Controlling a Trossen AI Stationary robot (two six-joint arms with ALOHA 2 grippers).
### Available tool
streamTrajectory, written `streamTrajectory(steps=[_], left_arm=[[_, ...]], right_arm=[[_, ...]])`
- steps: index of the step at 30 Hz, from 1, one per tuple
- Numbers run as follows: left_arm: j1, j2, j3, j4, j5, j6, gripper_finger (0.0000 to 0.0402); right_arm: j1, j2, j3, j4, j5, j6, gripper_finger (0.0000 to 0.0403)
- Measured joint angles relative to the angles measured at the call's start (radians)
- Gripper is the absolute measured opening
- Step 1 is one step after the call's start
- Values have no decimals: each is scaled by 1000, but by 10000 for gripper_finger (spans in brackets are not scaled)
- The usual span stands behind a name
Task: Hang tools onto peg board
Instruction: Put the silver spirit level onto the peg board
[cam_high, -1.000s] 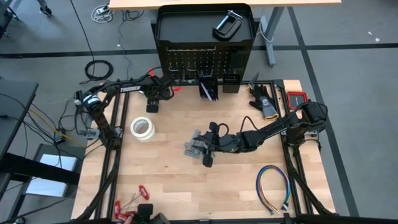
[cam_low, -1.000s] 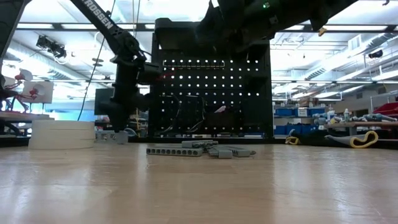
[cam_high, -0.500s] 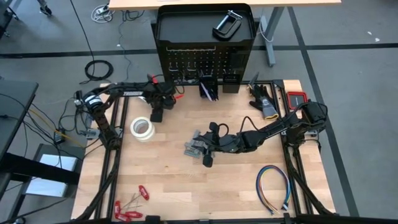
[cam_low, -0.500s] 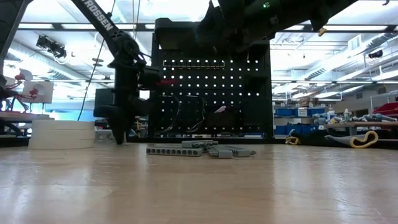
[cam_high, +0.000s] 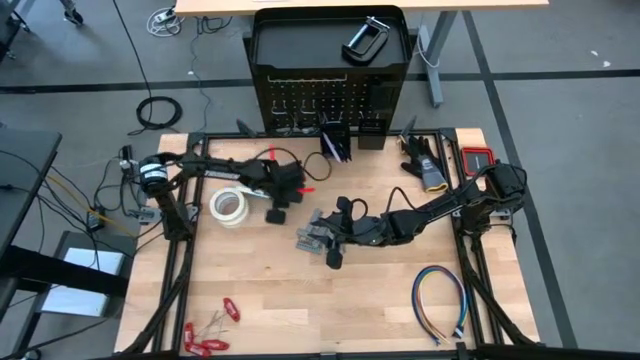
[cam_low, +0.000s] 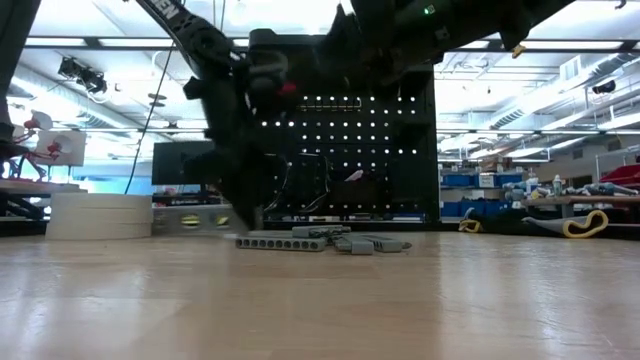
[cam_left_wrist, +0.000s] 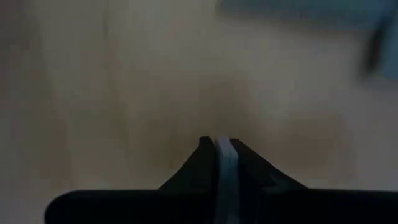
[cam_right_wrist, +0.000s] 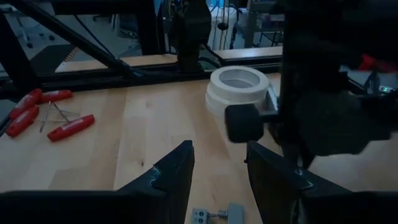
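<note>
A: Left gripper (cam_high: 276, 205)?
B: High view, left of centre, beside white tape rolls (cam_high: 229, 207); fingers nearly together, a pale sliver between them, can't identify it.
A: Right gripper (cam_high: 335, 232)?
B: Centre, jaws parted over grey metal pieces (cam_high: 314, 235). Peg board (cam_high: 326, 95) top centre.

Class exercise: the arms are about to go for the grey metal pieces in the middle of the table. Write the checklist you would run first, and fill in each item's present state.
1. Grey metal pieces lying free on the table: ok.
2. Right gripper lined up at the pieces, jaws apart: not ok, the jaws are apart but it is held high above them, nearly level.
3. Left gripper clear of the right arm: not ok, it sits close beside the pieces.
4. Left jaws empty: cannot tell; a thin pale strip shows between them in the wrist view.
5. White tape rolls out of the way: ok.
6. Peg board has free holes: ok.
</note>
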Motion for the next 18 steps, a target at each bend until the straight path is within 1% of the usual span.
streamTrajectory(steps=[2, 5, 7, 9, 11, 14, 18], left_arm=[[-39, 0, 0, 82, 50, -37, 36], [-92, 0, 0, 199, 84, -99, 44], [-122, 0, 0, 257, 106, -114, 54], [-143, 0, 0, 314, 107, -123, 65], [-157, 0, 1, 352, 107, -127, 77], [-162, 0, 1, 371, 91, -139, 94], [-159, -28, 1, 319, 5, -145, 104]], right_arm=[[0, 0, 0, -61, 0, 0, 158], [10, -10, 0, -230, 0, 10, 158], [16, -11, 0, -319, 4, 58, 158], [18, -11, 0, -379, 32, 123, 158], [10, -11, 0, -409, 54, 167, 158], [-5, -11, 0, -422, 55, 192, 160], [-27, -11, 0, -393, 44, 192, 174]])
